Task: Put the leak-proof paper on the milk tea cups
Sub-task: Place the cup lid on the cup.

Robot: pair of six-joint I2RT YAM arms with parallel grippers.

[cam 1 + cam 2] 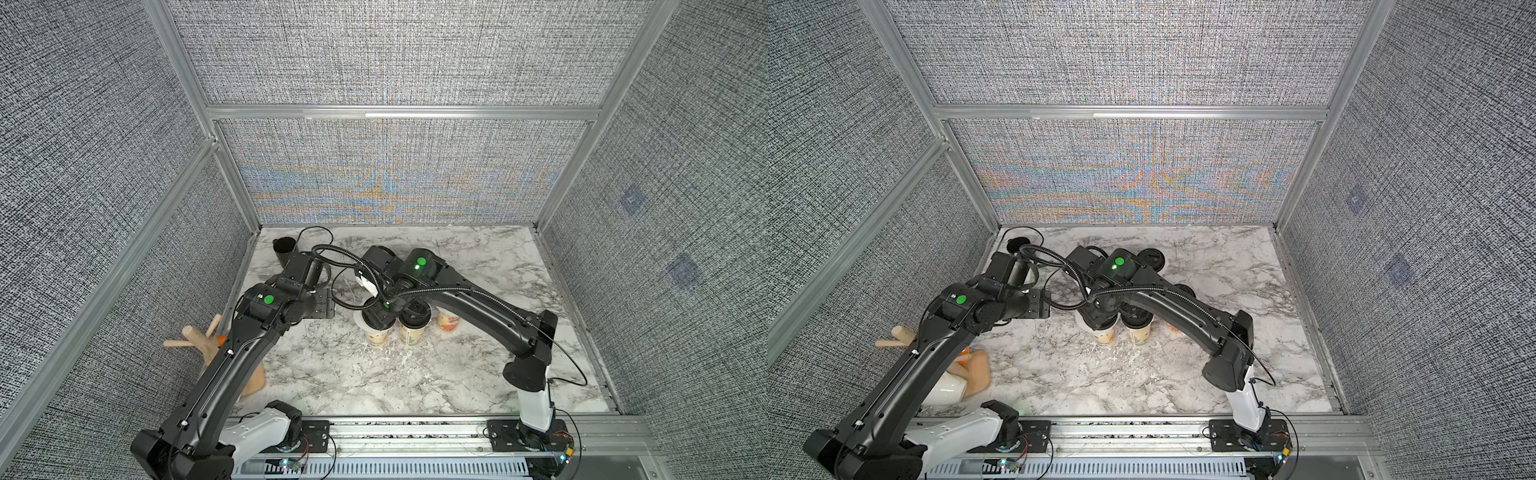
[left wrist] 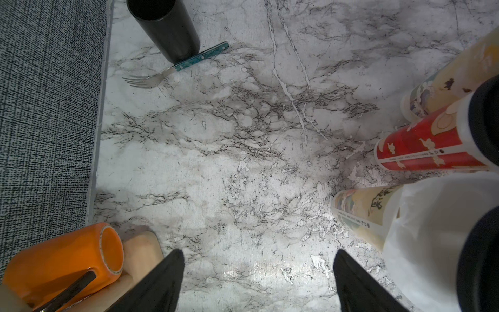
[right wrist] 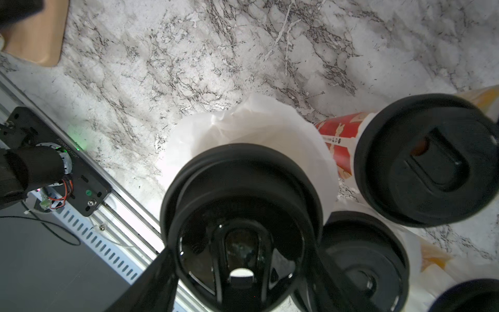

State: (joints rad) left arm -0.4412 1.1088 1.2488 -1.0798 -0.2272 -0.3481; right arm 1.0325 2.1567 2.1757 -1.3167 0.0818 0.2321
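Closest thing to the lens on my right wrist feed is the right claw (image 3: 241, 251). It's got a black round plastic lid (image 3: 243, 189) pinched between its fingers, so it's spread fairly wide around the rim. That lid sits on a translucent whitish round sheet of leak-proof paper (image 3: 256, 127), which is draped over the mouth of a tall beige-print paper cup (image 1: 377, 337) and hangs crumpled down its side. In both top views that cup stands about the middle of the white marble-look worktop (image 1: 374, 386). A second tall paper cup (image 1: 411, 337) is just beside it on the right, capped with its own black lid (image 1: 414, 312). A tall red-print paper cup (image 3: 340, 132) stands just beside the papered one on the far side, also lidded. More lidded cups crowd around, but my right arm hides most of them from above.

My left claw (image 2: 259, 281) is wide open and holding nothing, hanging over marble between the cups and the left edge. By that edge there's an orange mug (image 2: 62, 259), tilted, at a pale wooden peg rack (image 1: 189, 333). In the far left corner stands a tall black tumbler (image 2: 164, 27) with a teal-handled metal fork (image 2: 175, 66) lying at its foot.
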